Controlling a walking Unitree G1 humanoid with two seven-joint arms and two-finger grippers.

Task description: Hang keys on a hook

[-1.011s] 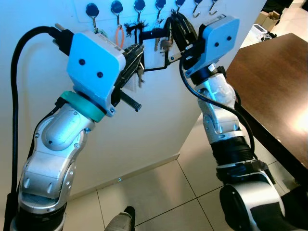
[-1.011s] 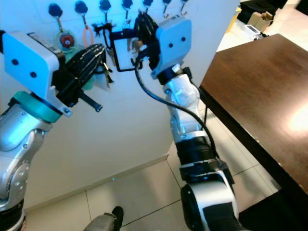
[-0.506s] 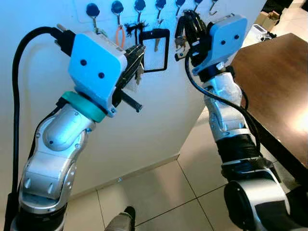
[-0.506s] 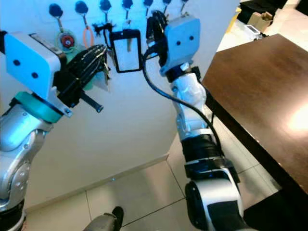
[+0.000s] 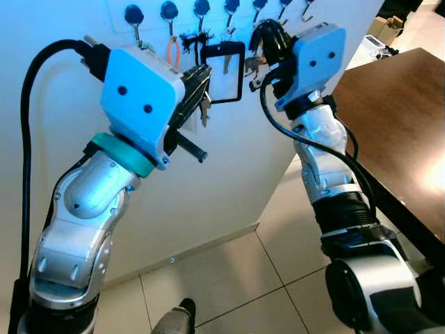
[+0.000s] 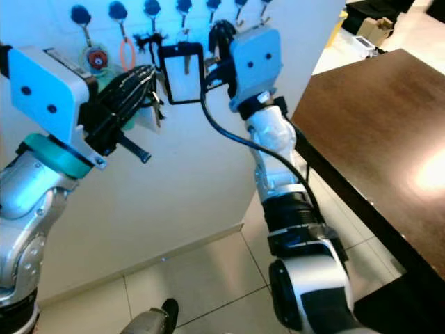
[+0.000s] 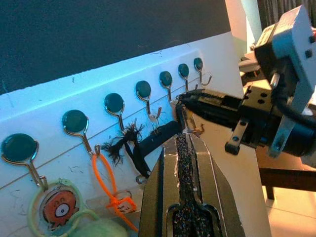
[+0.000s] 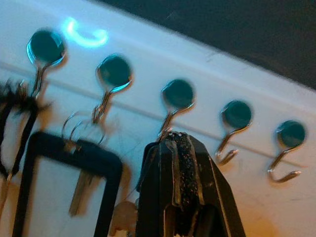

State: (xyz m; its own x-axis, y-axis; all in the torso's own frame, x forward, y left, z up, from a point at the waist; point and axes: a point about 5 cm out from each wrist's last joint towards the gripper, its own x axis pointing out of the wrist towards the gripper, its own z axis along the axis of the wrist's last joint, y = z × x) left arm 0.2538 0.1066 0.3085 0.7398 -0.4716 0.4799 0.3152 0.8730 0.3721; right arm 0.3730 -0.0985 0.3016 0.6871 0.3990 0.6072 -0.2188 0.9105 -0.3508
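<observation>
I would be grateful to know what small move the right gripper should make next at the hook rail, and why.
Probably a short lift and nudge toward the wall. The right gripper is shut, apparently on the keys, with its tips just under a bare hook. The ring does not look looped over that hook yet, so raising it past the hook's tip seems the step before letting go.

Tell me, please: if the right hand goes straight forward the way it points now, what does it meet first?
Most likely the hook just ahead of the shut right hand on the white hook rail, or the wall there. The key hangs off to one side. Depth is unclear.
</observation>
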